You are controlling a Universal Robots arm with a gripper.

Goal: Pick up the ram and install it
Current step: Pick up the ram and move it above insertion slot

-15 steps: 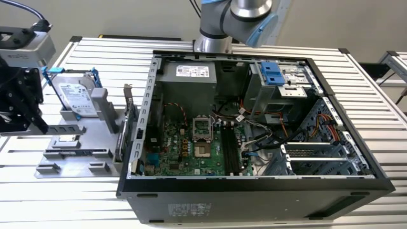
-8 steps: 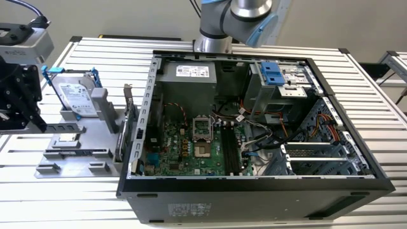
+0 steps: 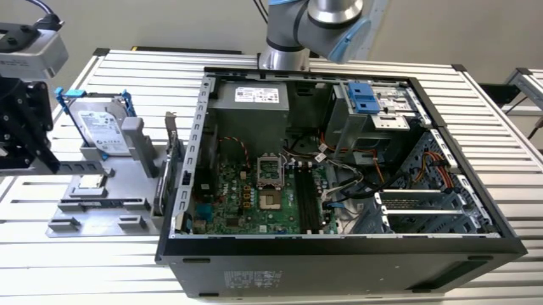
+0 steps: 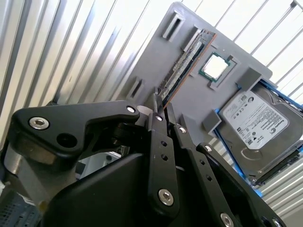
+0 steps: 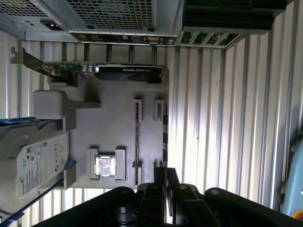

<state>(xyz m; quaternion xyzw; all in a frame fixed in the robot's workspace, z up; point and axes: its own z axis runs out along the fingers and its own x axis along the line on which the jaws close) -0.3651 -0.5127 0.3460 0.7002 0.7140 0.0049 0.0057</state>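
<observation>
- My black, many-linked metal pincer [image 4: 163,108] hung over the slatted aluminium table [image 4: 71,47], well apart from the open black tower computer case [image 3: 339,254].
- The ram [image 4: 185,64], a long, narrow, flat circuit-board stick (dark chips and a coppery edge, from where I watched), was held on edge above the flat grey plastic holder [image 4: 156,56]. Its near end sat right at the pincer's tip.
- The pincer was pinching the stick.
- Just past the ram from the pincer, the small square silver processor chip [image 4: 215,66] lay in its recess. Farther off rested the large silver hard drive [image 4: 258,125] with blue rails.
- The long black memory slots [image 3: 307,194] on the green motherboard [image 3: 229,197] sat inside the case, far from the pincer.
</observation>
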